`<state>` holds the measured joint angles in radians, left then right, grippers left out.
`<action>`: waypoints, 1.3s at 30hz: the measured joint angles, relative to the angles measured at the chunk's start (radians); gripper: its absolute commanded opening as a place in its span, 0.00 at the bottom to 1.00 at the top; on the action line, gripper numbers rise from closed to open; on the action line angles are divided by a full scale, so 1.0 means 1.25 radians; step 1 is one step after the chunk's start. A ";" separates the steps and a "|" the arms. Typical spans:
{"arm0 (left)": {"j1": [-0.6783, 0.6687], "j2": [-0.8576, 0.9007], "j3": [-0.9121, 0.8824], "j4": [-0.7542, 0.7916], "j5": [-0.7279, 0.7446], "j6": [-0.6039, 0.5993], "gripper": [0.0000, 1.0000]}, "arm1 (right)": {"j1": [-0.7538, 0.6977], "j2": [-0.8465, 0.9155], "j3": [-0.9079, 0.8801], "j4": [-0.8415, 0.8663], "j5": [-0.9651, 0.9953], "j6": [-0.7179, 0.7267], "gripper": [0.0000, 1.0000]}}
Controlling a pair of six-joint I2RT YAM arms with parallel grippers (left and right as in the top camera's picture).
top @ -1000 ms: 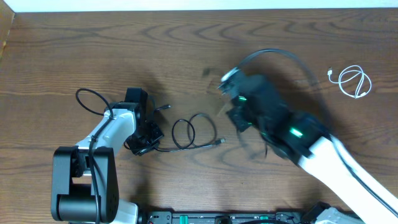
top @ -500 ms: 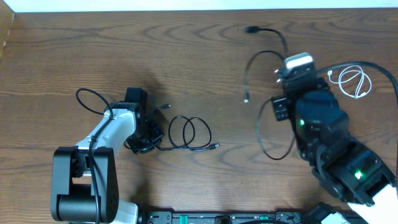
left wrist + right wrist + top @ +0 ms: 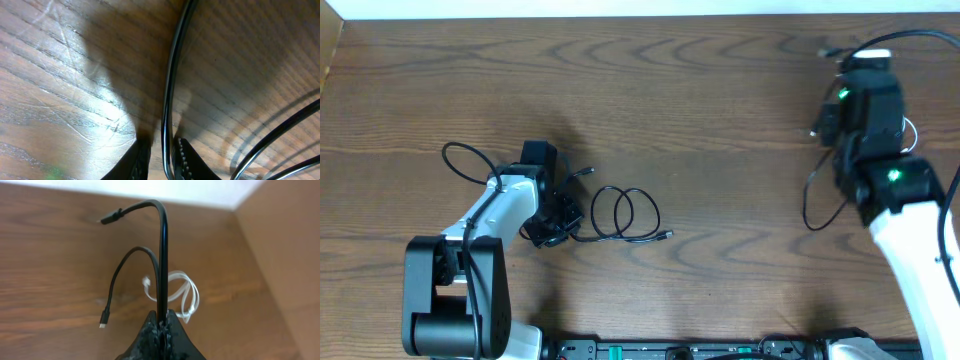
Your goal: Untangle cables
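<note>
left gripper (image 3: 161, 152) at the table's (image 3: 720, 60) 8 o'clock, jaws slightly parted astride the looped cable (image 3: 170, 75), whose coils lie flat at its 3 o'clock. right gripper (image 3: 161, 325) at 2 o'clock, clenched on a black cable (image 3: 162, 245); white cable (image 3: 182, 292) lies just beyond.

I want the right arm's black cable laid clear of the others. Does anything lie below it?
Yes: the white cable lies coiled on the table just beyond the black cable pinched in the right tool; lowering it there would probably overlap them.
</note>
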<state>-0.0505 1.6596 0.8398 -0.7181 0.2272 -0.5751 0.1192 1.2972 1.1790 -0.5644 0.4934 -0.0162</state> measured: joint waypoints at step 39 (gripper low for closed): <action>0.000 -0.002 -0.001 0.011 0.003 0.000 0.21 | -0.223 0.306 0.000 0.025 -0.636 0.176 0.99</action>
<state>-0.0505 1.6577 0.8391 -0.7040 0.2306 -0.5755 -0.1600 1.6802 1.1790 -0.5327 -0.3016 0.2039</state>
